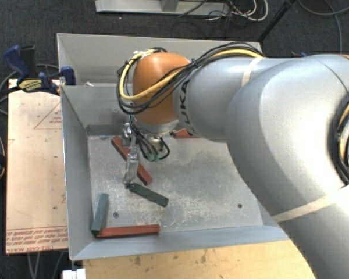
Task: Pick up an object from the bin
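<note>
The arm point(279, 132) entered from the right and reached down into the bin point(75, 173), its wrist under an orange cover point(157, 92) looped with black and yellow cables point(125, 86). The gripper point(130, 181) hung low over the left middle of the bin floor. Its fingers point(131, 168) stood drawn together as one narrow strip, with no gap seen between them and nothing held between them. The tips were at the upper left end of a dark green bar point(151, 195), which lay flat on the floor and slanted down to the right. Whether the tips touched that bar could not be told. Just behind the fingers lay a red bar point(120, 146), also slanted down to the right, its lower end just beside the green bar's near end; the fingers crossed in front of its middle. A second green bar point(99, 214) lay near the left wall, almost upright in the view and well apart from the gripper. Its lower end met the left end of a second red bar point(128, 231), which lay along the front wall. A further red piece point(183, 133) showed at the back of the floor, partly covered by the arm.
</note>
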Action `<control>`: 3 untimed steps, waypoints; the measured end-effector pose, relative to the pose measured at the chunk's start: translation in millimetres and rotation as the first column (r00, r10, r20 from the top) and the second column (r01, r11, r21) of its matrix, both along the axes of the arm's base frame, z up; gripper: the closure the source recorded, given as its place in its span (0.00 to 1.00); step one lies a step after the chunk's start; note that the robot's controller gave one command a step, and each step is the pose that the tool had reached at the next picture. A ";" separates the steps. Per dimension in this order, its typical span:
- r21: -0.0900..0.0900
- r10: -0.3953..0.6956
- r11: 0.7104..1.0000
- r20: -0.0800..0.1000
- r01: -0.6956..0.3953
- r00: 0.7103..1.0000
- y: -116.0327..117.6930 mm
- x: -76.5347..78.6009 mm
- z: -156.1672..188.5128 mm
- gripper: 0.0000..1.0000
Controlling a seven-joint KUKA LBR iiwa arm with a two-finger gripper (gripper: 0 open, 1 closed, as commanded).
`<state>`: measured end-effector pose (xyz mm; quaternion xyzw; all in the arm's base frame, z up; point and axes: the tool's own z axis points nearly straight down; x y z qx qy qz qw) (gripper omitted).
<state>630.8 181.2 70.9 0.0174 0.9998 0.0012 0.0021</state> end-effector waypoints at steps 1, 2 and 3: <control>0.000 -0.024 1.000 -0.008 0.024 1.000 -29.8 22.2 -1.1 0.00; 0.000 -0.022 1.000 -0.001 0.022 1.000 -28.9 23.2 0.4 1.00; -0.002 0.000 1.000 0.009 0.000 1.000 -85.7 20.7 140.4 1.00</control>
